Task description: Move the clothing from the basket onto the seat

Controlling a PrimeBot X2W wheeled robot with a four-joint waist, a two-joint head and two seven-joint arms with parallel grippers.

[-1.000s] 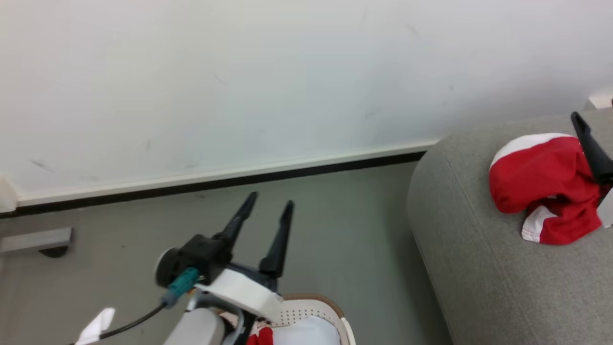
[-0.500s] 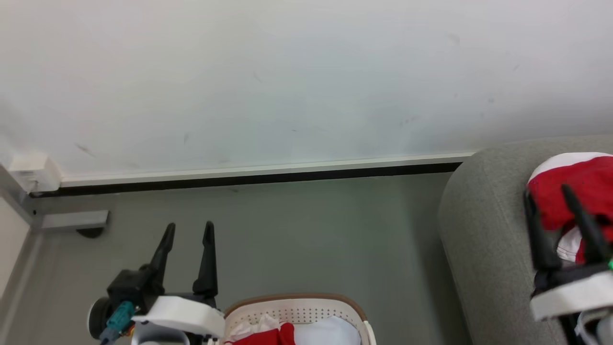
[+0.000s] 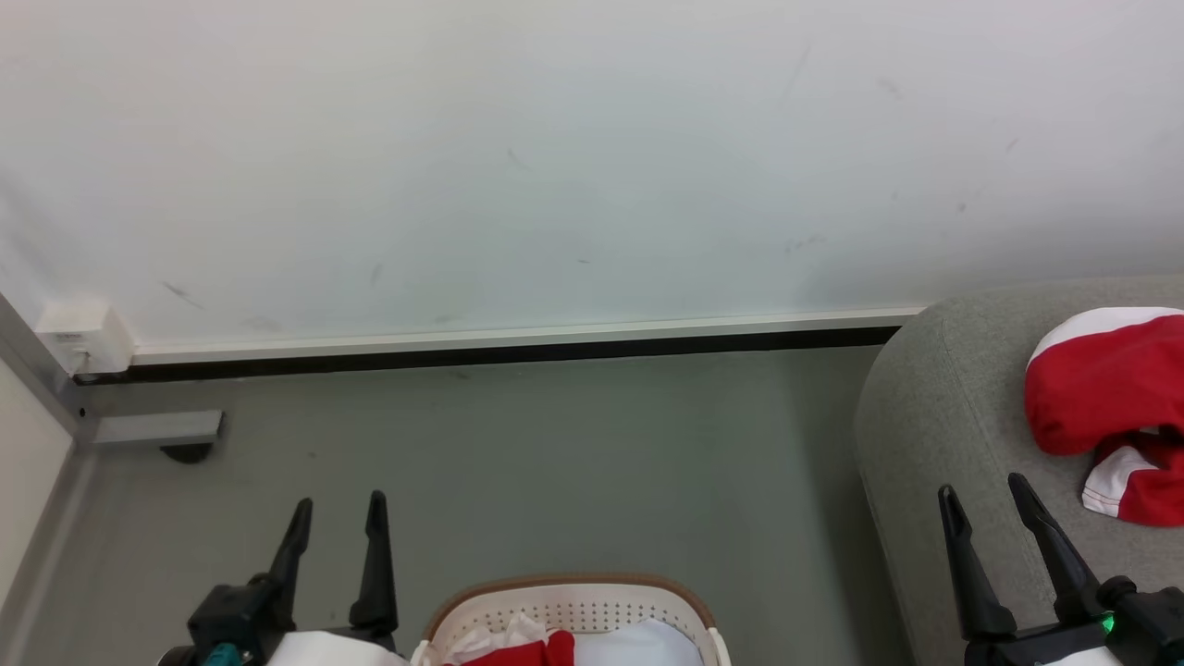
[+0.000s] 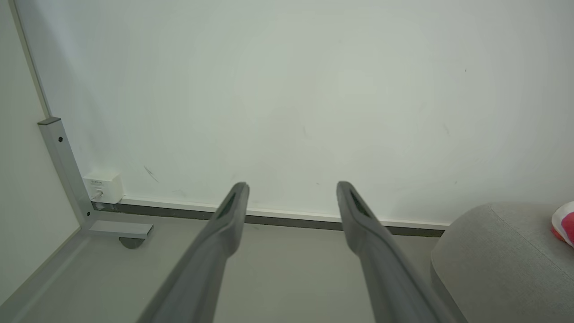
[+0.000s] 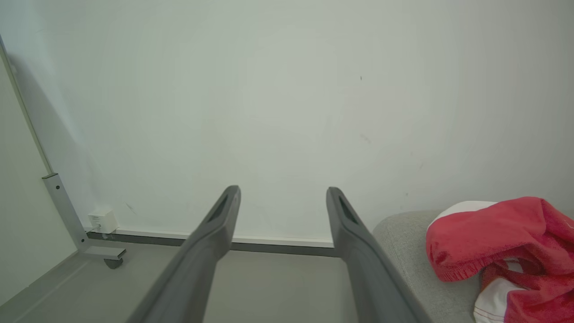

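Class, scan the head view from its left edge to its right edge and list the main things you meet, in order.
White wall box → left claw → basket → right claw → red clothing lying on the seat.

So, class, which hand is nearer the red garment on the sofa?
Right. The right hand hovers open at the sofa's edge, close to the garment; the left hand is far across the floor, left of the basket.
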